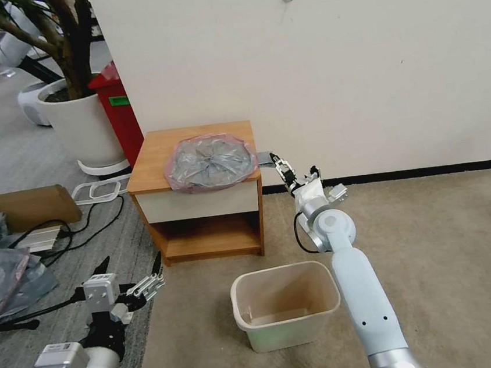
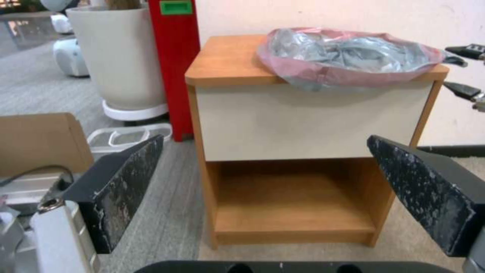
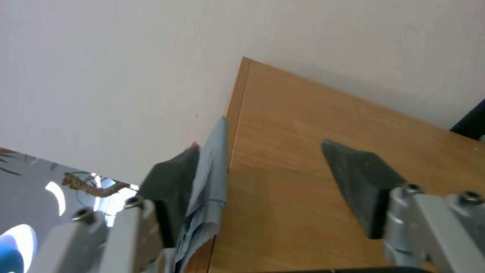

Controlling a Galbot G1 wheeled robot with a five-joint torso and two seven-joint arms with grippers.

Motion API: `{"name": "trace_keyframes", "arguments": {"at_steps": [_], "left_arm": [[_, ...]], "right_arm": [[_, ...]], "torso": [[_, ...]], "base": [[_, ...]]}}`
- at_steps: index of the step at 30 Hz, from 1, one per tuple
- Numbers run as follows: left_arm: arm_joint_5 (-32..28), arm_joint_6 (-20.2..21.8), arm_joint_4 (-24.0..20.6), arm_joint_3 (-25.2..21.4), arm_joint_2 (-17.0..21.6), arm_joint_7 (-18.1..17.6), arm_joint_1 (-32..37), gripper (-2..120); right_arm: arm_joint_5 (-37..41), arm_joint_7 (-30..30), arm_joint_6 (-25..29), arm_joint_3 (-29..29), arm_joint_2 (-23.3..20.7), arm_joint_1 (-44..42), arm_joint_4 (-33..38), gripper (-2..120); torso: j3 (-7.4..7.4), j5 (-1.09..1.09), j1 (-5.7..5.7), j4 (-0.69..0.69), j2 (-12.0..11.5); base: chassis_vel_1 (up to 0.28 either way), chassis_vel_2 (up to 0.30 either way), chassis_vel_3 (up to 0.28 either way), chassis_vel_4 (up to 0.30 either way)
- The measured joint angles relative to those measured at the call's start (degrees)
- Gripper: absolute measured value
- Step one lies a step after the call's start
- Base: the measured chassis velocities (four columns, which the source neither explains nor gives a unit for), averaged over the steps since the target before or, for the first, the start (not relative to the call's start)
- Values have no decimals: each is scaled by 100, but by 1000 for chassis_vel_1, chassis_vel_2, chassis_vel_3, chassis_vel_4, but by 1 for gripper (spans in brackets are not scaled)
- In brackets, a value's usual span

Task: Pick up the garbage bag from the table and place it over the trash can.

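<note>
Clearly flimsy: garbage bag (image 1: 210, 162) overhangs the surface (image 1: 152, 158); my right gripper (image 1: 279, 164) jaws gape around its limp edge flap.

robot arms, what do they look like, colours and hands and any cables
Both arms have pale blue-white rounded shells with silver metal joints. The right arm has two small dark dots on its forearm and a black cable looped at the wrist. Each ends in a silver-framed hand with two dark wedge-shaped fingers: right hand, left hand. The left's pads are scuffed, speckled white.
</note>
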Motion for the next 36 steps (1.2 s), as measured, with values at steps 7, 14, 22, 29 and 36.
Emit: {"name": "trace_keyframes", "arguments": {"at_steps": [7,14,22,29,36], "left_arm": [[1,-10,0,14,-19,0,-32,100],[21,-27,0,-10,-21,0,-24,100],[41,-33,1,-2,-33,0,-22,100],[45,-37,1,5,-36,0,-27,100],[110,-53,1,47,-71,8,-39,100]], "right_arm": [[-25,-31,-1,-47,0,-8,0,39],[-33,-37,-5,-67,0,-43,79,10],[-8,-35,-27,-105,0,-109,218,0],[102,-16,-31,-90,0,-157,315,0],[255,83,-271,-98,0,-552,870,0]], "torso": [[0,0,0,0,0],[0,0,0,0,0],[0,0,0,0,0],[0,0,0,0,0],[0,1,0,0,0]], "base": [[0,0,0,0],[0,0,0,0],[0,0,0,0],[0,0,0,0],[0,0,0,0]]}}
